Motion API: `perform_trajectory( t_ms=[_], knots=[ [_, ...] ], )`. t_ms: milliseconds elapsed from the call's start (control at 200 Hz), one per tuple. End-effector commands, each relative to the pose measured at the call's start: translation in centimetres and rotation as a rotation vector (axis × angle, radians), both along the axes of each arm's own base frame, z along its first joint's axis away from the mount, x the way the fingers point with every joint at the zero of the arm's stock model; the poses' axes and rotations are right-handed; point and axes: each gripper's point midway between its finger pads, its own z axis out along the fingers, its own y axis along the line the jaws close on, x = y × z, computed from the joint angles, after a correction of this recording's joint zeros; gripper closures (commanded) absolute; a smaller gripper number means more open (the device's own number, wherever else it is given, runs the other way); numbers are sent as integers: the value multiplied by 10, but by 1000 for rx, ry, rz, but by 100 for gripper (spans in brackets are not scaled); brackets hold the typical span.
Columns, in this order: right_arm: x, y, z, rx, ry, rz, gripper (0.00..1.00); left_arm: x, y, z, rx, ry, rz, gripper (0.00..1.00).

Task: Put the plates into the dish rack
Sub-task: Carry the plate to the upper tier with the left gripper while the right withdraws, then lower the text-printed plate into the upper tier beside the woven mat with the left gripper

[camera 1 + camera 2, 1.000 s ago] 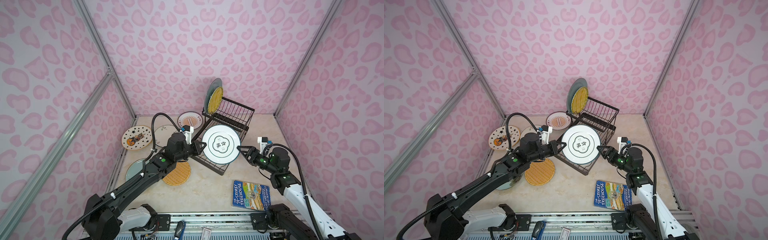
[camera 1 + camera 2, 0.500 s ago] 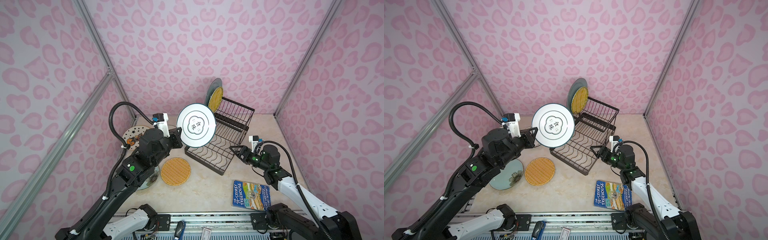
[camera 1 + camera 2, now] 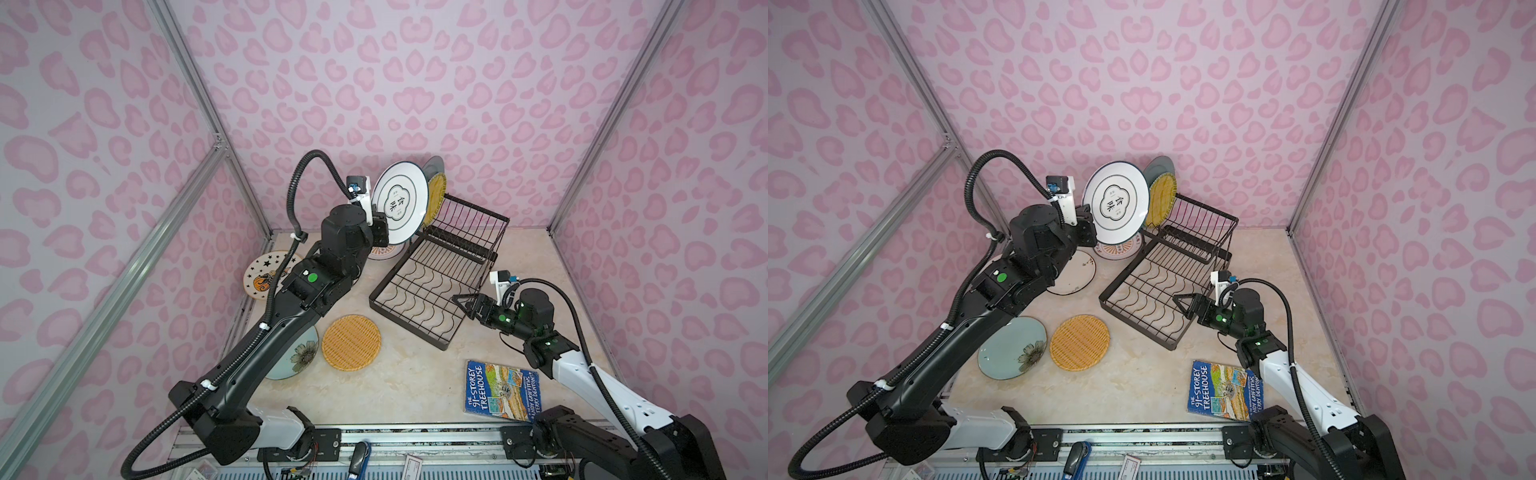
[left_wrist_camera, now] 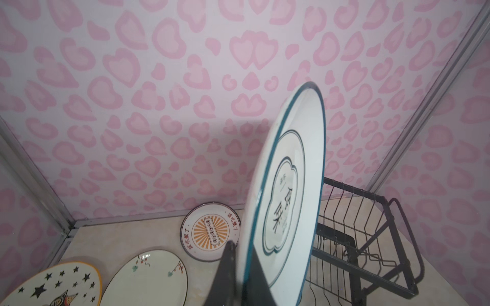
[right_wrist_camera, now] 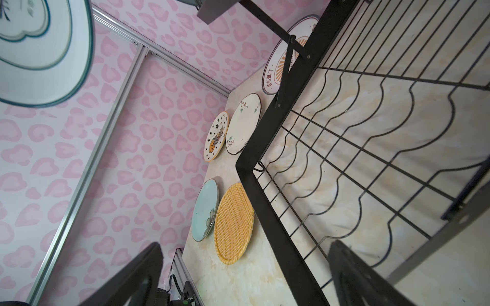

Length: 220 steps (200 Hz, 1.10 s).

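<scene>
Our left gripper [image 3: 380,235] clamps the ring plate [image 3: 400,201] upright, close by the dish rack's back left end; our right gripper [image 3: 462,300] gapes empty.

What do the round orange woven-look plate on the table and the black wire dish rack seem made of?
Round orange woven-look plate: matte basket-weave ridges, perhaps wicker or moulded plastic. Black wire dish rack: thin rigid rods, probably painted metal, dull.

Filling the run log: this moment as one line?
left gripper: shut on ring plate, upright near rack | right gripper: open, empty | racked: teal plate, yellow plate
</scene>
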Motion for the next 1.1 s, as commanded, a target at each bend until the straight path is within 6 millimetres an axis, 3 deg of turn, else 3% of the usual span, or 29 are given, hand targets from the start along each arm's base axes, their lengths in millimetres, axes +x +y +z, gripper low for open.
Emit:
perform_trajectory(
  t_ms=[0, 110, 310, 660, 1095],
  knots=[
    [-4, 0, -4, -22, -7, 16, 3, 9, -12, 44, 30, -174, 20, 96],
    [-6, -1, -5, -32, -10, 17, 3, 19, -30, 53, 88, -228, 26, 96],
    [-11, -1, -6, -47, -15, 30, 3, 39, -65, 49, 204, -278, 46, 96],
    [-20, -3, 0, -52, -33, 43, 3, 77, -103, 18, 330, -273, 59, 96],
    [-37, -10, 73, -10, -283, 30, 3, 98, -122, -14, 392, -249, 63, 96]
  ],
)
